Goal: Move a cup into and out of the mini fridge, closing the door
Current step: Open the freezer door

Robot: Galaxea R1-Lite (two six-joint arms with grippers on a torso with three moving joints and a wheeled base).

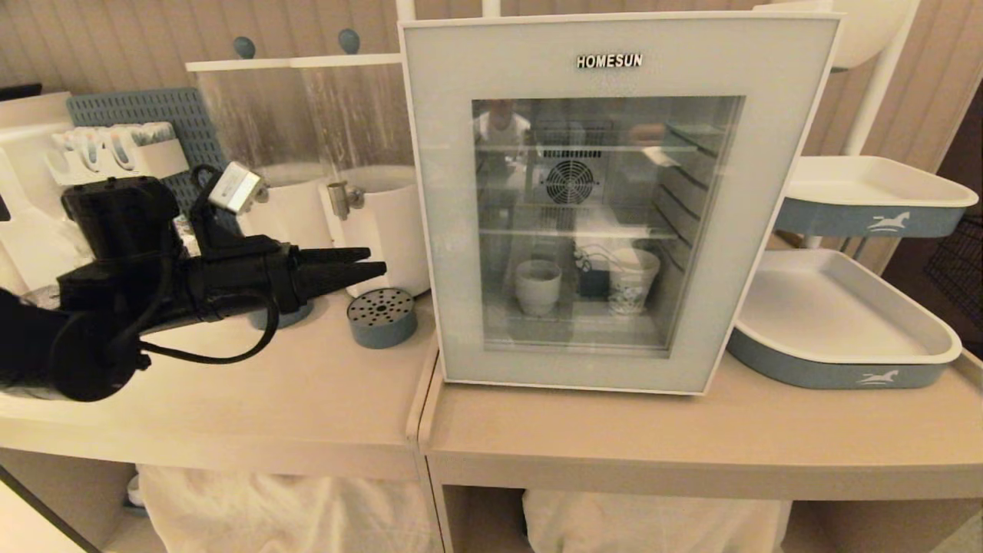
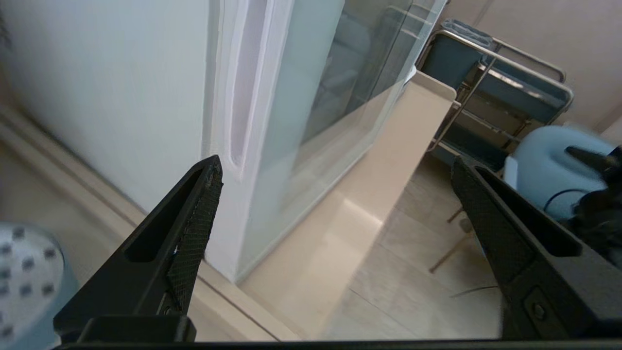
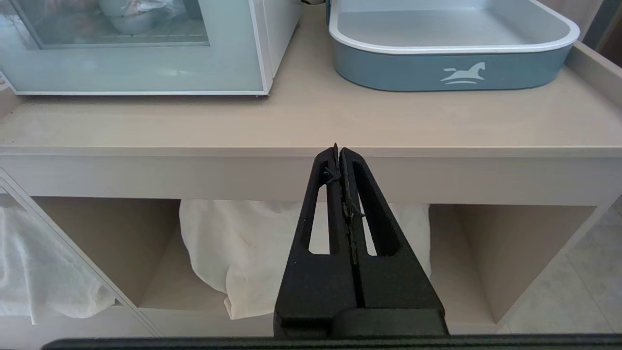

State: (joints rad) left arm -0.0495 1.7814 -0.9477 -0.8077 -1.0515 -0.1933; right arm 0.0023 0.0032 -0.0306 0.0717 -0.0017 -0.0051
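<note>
Door [image 1: 614, 200] flush on mini fridge [image 2: 112, 97], cup [image 1: 537, 286] inside; left gripper [image 1: 372, 265] jaws apart near door's left edge, right gripper [image 3: 338, 151] jaws together below bench [image 1: 614, 430] front edge.

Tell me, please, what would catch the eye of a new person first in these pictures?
First the mini fridge in the middle of the counter, its door shut, the cup visible through the glass on the lower shelf. Next, the black left gripper, jaws open, pointing at the fridge's left side. Two blue-sided trays are stacked at the right.
</note>
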